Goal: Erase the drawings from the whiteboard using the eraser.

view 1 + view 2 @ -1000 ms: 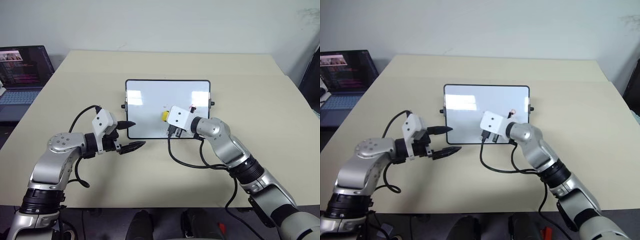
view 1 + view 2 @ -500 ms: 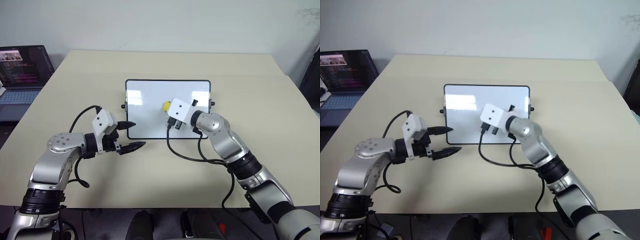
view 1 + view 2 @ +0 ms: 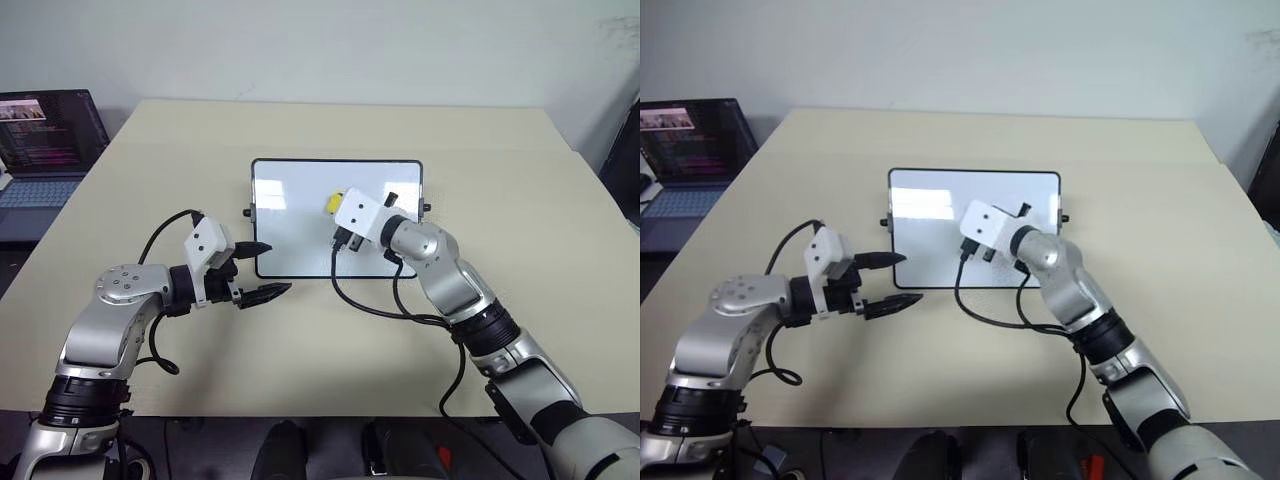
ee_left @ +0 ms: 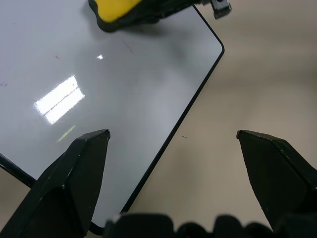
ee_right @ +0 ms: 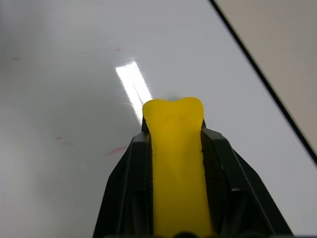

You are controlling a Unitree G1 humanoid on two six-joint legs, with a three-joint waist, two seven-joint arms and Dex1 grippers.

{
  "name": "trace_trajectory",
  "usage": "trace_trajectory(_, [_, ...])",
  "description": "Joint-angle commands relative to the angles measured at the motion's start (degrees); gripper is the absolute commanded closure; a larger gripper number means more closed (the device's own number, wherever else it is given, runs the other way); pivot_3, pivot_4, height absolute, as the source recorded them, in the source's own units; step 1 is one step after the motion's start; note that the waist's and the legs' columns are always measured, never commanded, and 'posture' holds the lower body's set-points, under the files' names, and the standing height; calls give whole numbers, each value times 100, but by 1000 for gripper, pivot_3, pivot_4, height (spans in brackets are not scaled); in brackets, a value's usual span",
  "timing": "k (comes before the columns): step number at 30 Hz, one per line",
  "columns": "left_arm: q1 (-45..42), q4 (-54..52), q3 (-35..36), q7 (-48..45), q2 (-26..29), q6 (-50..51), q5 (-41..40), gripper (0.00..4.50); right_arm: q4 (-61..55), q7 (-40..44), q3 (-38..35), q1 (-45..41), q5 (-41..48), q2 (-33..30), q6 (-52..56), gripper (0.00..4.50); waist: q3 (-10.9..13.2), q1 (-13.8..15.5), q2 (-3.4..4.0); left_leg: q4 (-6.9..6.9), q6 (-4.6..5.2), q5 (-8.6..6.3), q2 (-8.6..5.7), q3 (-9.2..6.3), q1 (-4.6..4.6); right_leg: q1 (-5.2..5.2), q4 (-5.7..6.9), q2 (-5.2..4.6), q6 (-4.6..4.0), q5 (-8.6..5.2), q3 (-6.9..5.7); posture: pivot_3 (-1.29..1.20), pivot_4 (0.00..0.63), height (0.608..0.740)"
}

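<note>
Cables looped from both wrists over the beige worktop (image 3: pixel 330 360) nearest the camera. On the near left, the left tool (image 3: pixel 262 270) hung just off the whiteboard's near-left corner with its 2 black fingers (image 4: pixel 74 183) spread wide and nothing between them; in its wrist view they framed the board's black edge and bare worktop.

Beyond it, the whiteboard (image 3: pixel 290 215) lay flat at the worktop's middle, glossy white inside a thin black frame, a small black knob (image 3: pixel 247 211) at its left edge. The right tool (image 5: pixel 174 148) reached over the board from the right, its jaws clamped tight on the eraser (image 3: pixel 333 203) — a yellow block whose tip poked out past the fingertips and sat over the board's upper middle. Whether the eraser touched the surface could not be told.

Of the drawings (image 5: pixel 115 150), faint red traces showed on the white near the eraser's tip.

Farther back on the left, an open laptop (image 3: pixel 45 150) sat beside the worktop, screen lit.
</note>
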Motion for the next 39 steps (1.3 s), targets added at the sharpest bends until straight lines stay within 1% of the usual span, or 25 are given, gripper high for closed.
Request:
trace_trajectory(1, [-119,-109,42,-47,78,-27,-61,0,-263,457,193,178,18,-121,176,3506,0,0,0,1,0,0,0,0,1,0,1,0,0,0,0,0,150,740])
trace_trajectory(2, [-122,-108,41,-48,77,-26,-62,0,-278,454,186,187,-7,-119,180,3506,0,0,0,2,0,0,-1,0,2,0,2,0,0,0,-1,0,150,740])
trace_trajectory(5, [-125,-104,26,-60,64,-22,-68,0,-127,-130,-92,34,-219,-58,76,3506,0,-1,0,4,0,0,-2,1,3,0,8,0,0,0,-2,0,150,740])
trace_trajectory(7, [-121,-112,5,-78,54,-13,-77,0,-64,-295,-206,-34,-237,-83,58,3506,0,-1,0,4,0,1,-2,2,4,0,11,0,0,0,-4,0,150,740])
trace_trajectory(10, [-114,-124,-20,-114,49,-7,-88,0,-105,-171,-178,2,-177,-151,112,3506,0,0,0,5,-1,1,-2,2,2,0,11,0,0,0,-3,0,150,740])
trace_trajectory(14, [-134,-107,-31,-159,41,-6,-80,0,-445,693,200,319,-12,-339,464,3506,-1,4,-1,3,0,0,-2,2,2,1,5,0,0,0,-3,0,150,740])
trace_trajectory(17, [-156,-94,-40,-164,42,-10,-79,0,-617,981,340,440,-5,-388,631,3506,-1,1,-1,3,0,0,-2,1,4,2,5,0,0,0,-2,0,150,740])
trace_trajectory(19, [-161,-88,-47,-165,43,-14,-73,0,-615,896,303,428,-63,-349,607,3506,0,-3,0,4,0,1,-3,1,7,2,9,1,0,0,-2,0,150,740])
trace_trajectory(22, [-166,-95,-52,-173,48,-2,-81,0,-337,90,-28,132,-222,-129,306,3506,0,-8,0,5,0,1,-3,2,10,3,13,3,0,0,-3,0,150,740])
trace_trajectory(26, [-159,-108,-62,-185,62,13,-87,0,-132,-407,-225,-95,-227,-15,34,3506,0,-2,0,5,-1,1,-3,2,9,2,16,6,-1,1,-4,0,150,740])
trace_trajectory(29, [-165,-109,-76,-186,51,9,-85,0,-112,-242,-140,-38,-201,-42,108,3506,0,2,-1,4,-1,1,-2,2,2,2,6,5,-1,1,-4,0,150,740])
trace_trajectory(33, [-174,-103,-92,-189,36,-1,-83,0,-347,280,30,212,-116,-147,325,3506,0,1,-1,0,0,0,0,0,-1,0,-2,4,-1,0,1,0,150,740])
trace_trajectory(36, [-205,-72,-114,-203,28,-15,-71,0,-459,236,-26,272,-197,-189,291,3506,0,0,0,1,0,0,-1,0,1,1,0,3,-1,0,0,0,150,740])
trace_trajectory(39, [-285,-23,-162,-242,3,-39,-56,0,-704,136,-318,242,-55,-181,235,3506,0,-1,0,4,0,1,-3,2,3,1,8,4,-1,1,-4,0,150,740])
